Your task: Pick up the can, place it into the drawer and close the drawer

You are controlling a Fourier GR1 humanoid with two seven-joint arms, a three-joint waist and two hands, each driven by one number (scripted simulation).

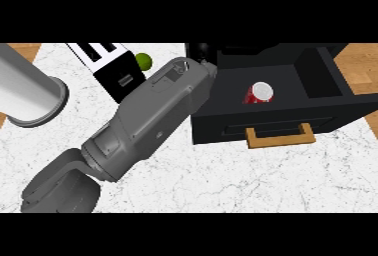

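A red can (259, 93) with a white top lies inside the open black drawer (325, 107), near its middle. The drawer's wooden handle (280, 136) faces the counter's front. One grey forearm (151, 117) runs from the lower left up to the drawer's back left corner. Its black hand (201, 52), the left one, shows there against the black drawer wall, apart from the can. How that hand is posed is hidden. No right hand shows.
A black and white toaster (111, 67) stands at the back left with a green fruit (144, 61) beside it. A large grey cylinder (29, 95) stands at the left edge. White marble counter (244, 175) spreads in front of the drawer.
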